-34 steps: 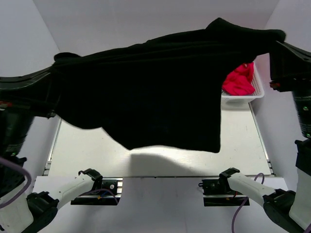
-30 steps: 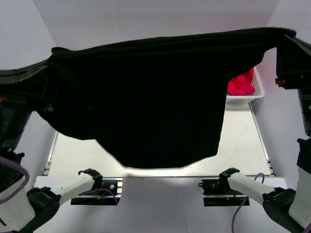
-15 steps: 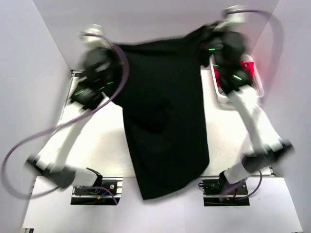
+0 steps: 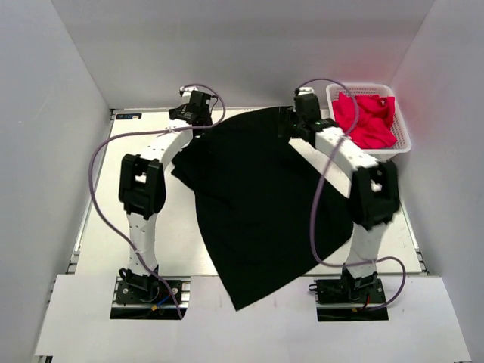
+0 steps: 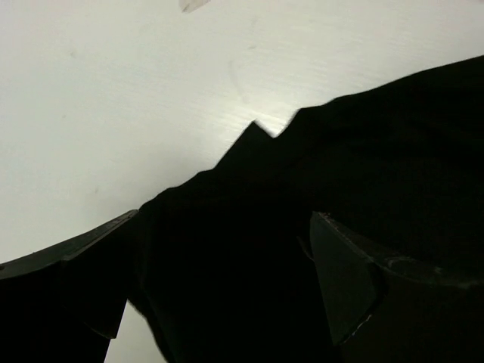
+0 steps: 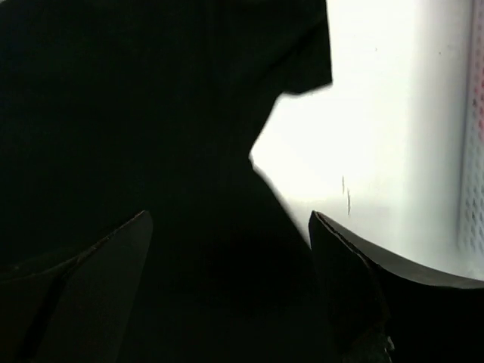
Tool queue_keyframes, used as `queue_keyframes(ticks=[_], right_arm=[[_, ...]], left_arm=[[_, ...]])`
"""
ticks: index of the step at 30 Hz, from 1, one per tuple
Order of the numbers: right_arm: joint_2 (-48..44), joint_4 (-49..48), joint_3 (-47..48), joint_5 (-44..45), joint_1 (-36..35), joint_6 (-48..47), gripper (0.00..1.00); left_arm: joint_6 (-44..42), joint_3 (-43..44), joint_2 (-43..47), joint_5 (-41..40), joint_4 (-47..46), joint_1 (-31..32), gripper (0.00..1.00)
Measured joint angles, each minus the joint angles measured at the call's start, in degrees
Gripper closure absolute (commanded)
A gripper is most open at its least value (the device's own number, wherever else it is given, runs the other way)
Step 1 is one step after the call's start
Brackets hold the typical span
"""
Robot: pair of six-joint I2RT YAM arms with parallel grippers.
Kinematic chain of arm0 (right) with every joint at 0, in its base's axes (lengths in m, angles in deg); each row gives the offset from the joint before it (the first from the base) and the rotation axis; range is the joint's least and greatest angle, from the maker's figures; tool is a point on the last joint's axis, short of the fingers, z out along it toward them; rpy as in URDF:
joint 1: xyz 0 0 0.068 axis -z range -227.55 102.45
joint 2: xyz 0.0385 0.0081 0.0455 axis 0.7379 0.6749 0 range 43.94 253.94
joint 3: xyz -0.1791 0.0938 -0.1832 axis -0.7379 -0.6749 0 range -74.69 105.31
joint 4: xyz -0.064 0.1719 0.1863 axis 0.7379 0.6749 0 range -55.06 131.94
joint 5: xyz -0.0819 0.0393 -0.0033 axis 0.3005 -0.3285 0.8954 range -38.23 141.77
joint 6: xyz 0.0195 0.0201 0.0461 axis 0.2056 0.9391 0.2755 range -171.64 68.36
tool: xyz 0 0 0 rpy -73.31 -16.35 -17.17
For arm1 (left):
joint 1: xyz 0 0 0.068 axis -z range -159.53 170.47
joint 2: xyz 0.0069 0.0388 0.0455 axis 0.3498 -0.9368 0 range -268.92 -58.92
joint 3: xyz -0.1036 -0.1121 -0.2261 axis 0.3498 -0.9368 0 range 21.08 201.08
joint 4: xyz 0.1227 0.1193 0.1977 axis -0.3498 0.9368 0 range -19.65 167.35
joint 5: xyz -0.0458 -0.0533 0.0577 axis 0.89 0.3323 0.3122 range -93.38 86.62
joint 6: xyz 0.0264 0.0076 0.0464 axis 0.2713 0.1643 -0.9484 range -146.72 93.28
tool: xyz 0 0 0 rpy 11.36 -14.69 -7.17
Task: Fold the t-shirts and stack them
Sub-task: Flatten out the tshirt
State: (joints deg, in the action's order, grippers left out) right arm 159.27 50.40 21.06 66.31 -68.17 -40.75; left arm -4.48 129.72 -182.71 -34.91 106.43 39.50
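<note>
The solid black cloth t-shirt (image 4: 257,204) lies spread across the middle of the white bench (image 4: 113,227), both the left end effector (image 4: 198,107) and right end effector (image 4: 301,115) open above its upper corners, with bright pinkish-red t-shirts (image 4: 367,121) in the white plastic basket (image 4: 359,88) at upper right.

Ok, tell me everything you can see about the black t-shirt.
The black t-shirt is plain, soft, unprinted cloth, lying spread mostly flat on the white table, with a few folds near its far left. Its near corner reaches past the table's front edge. The open left gripper and right gripper sit over its far corners.
</note>
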Motion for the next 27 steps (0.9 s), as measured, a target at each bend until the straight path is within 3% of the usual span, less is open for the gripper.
queue_keyframes(ticks=[5, 10, 14, 19, 24, 27], right_arm=[[-21.5, -3.9, -17.6, -5.0, -2.0, 3.8, 0.10], [-33.9, -7.0, -34.6, -8.9, -4.5, 9.1, 0.10], [-36.9, -2.8, -47.8, -11.3, -5.5, 13.0, 0.10], [-43.6, 0.7, -58.8, -13.7, -6.2, 17.1, 0.10], [-42.6, -0.2, -59.6, -14.0, -6.2, 18.7, 0.10], [-35.2, 0.0, -56.4, -12.0, -6.2, 18.7, 0.10]], left_arm=[[-2.4, -11.4, 9.1, 7.5, -9.2, 1.0, 0.00], [-3.6, -10.4, 7.5, 13.6, -13.9, 1.8, 0.00], [-4.0, -4.9, 0.1, 16.1, -14.4, 1.9, 0.00], [-3.1, -6.2, -5.3, 17.0, -13.6, 1.7, 0.00], [-0.2, -14.7, -3.1, 13.1, -14.9, 1.5, 0.00], [5.1, -22.5, 2.2, 9.5, -13.3, 1.4, 0.00]])
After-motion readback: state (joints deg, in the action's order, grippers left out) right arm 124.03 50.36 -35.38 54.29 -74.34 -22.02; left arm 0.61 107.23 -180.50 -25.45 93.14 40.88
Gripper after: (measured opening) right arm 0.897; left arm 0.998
